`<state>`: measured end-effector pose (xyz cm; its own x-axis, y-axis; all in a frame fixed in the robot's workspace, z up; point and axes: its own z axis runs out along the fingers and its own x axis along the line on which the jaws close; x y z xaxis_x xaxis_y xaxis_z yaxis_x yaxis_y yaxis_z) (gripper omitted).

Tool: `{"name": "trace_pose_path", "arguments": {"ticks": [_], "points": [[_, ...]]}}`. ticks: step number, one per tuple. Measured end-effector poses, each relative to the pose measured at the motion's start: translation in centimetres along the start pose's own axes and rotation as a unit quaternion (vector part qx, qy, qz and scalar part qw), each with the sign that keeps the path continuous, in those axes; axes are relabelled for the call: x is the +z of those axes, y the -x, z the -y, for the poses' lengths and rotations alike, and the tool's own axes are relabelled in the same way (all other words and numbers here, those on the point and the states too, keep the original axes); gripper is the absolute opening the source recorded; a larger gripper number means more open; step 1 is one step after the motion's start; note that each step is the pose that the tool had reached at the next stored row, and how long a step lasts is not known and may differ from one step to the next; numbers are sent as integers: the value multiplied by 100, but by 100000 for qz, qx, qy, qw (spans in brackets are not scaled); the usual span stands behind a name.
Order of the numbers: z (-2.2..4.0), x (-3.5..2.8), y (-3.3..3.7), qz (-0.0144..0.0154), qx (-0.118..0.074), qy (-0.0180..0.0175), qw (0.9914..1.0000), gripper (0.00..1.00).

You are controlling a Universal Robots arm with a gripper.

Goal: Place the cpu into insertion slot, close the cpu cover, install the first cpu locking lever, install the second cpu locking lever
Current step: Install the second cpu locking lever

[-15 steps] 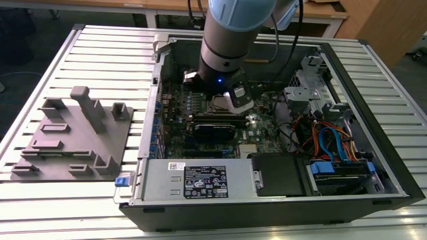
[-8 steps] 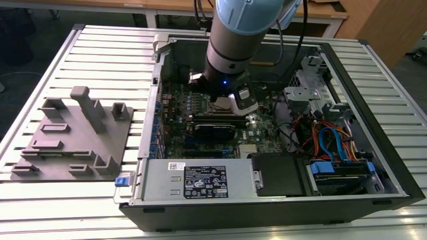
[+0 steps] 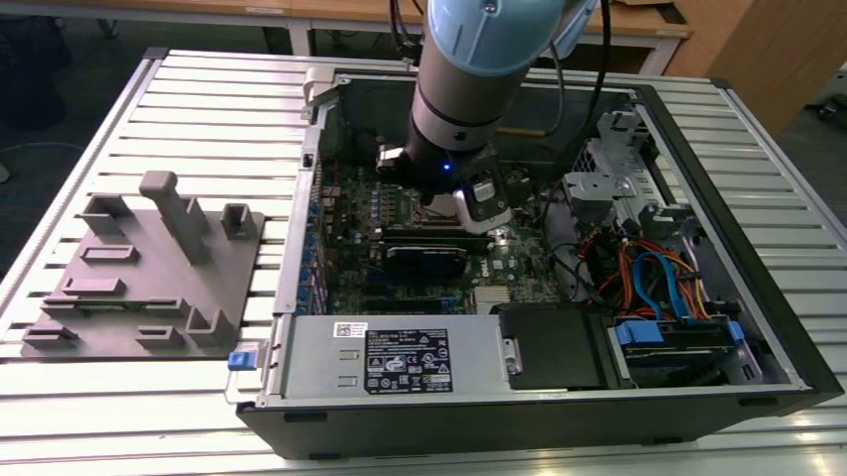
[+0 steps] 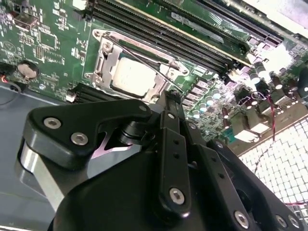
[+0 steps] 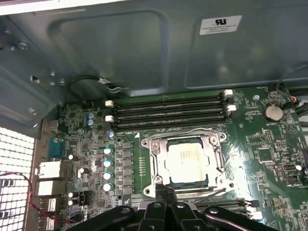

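Black gripper (image 4: 166, 103), fingers drawn narrow together and holding nothing, poised at the socket's edge; cpu (image 5: 186, 162) seated in insertion slot (image 5: 156, 166), cpu cover (image 5: 211, 139) lowered to retain it, memory slots (image 5: 168, 111) at 12 o'clock.

cpu (image 5: 186, 163) in insertion slot (image 5: 155, 169), under cpu cover (image 5: 217, 161)

Inside the open computer case (image 3: 741, 149), the space above the insertion slot (image 5: 185, 161) is free, and the hand (image 5: 163, 192) hangs just beside its rim. Memory slots (image 5: 168, 110) run along one side of it. Drive cages and coloured cables (image 3: 649, 273) crowd the exterior view's right.
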<state>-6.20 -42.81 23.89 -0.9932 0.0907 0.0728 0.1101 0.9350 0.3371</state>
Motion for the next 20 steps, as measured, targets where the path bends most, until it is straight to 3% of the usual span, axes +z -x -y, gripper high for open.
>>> {"name": "trace_pose_path", "arguments": {"ticks": [4,9,13,20], "points": [[79,-12,14,24,91,-1,100000,10],[117,68,12,11,127,3,100000,10],[146,130,-40,7,154,5,100000,10],[187,199,-93,255,869,88,99996,10]]}}
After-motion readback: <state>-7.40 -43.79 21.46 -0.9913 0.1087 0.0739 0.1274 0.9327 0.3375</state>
